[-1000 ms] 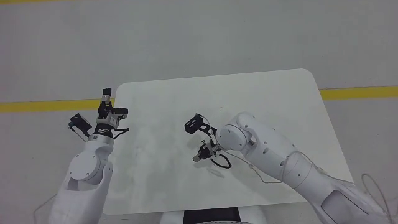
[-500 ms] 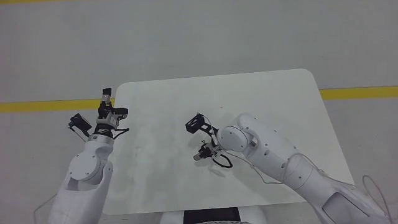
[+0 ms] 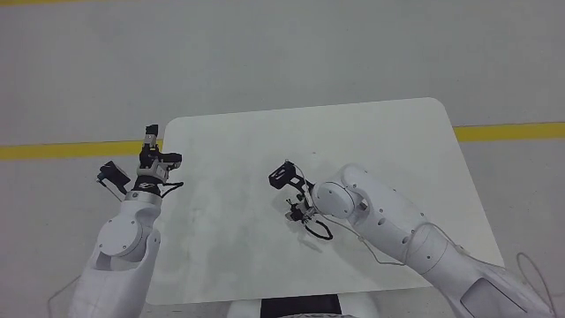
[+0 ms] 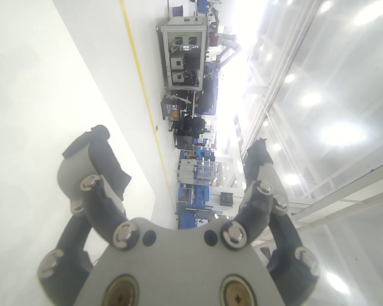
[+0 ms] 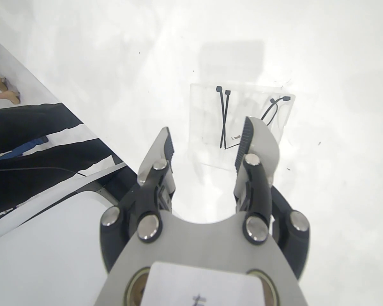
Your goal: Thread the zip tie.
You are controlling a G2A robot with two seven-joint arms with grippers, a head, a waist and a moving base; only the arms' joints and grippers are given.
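Your right gripper (image 5: 207, 132) hangs low over the white table (image 3: 397, 141), just left of centre and a little below the middle of the top view; its jaws stand partly open with a clear gap between the ribbed pads, and they hold nothing; just beyond its fingertips a clear tray (image 5: 207, 97) lies flat on the table, and one fingertip overlaps the tray's near edge in the wrist view, though you cannot tell whether it touches; on the tray two crossed zip ties (image 5: 224, 119) lie straight, their heads side by side at the far end and their tails towards the gripper; beside them, near the tray's far corner, a looped zip tie (image 5: 285, 98) curves back on itself, and whether its tail passes through its head cannot be made out; your left gripper (image 4: 178, 143) sits at the table's left edge, in the left middle of the top view, well apart from the tray; its jaws are spread wide and it grips nothing.
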